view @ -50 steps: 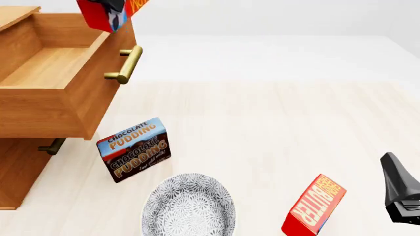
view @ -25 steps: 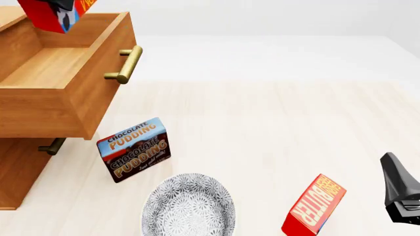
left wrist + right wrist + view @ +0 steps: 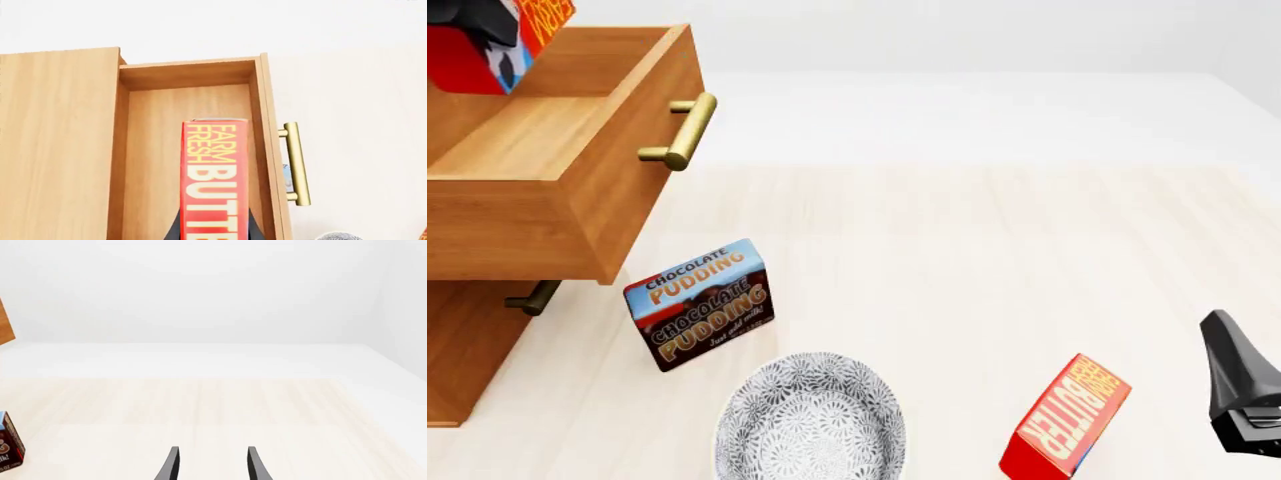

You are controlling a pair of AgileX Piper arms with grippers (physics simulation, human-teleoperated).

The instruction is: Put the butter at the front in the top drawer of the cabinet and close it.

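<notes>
Holding the butter (image 3: 213, 185) between my left fingers (image 3: 175, 231) over the open top drawer (image 3: 157, 165); release and closing remain, right fingers (image 3: 172, 464) apart.

butter (image 3: 213, 180) gripped in left tool (image 3: 212, 231), above open top drawer (image 3: 190, 150), brass handle (image 3: 297, 165)

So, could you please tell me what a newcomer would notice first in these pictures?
The red butter box with yellow lettering, held by the left gripper above the open top drawer of the brown wooden cabinet. Then a second butter box near the right gripper, beside a patterned grey bowl.
</notes>
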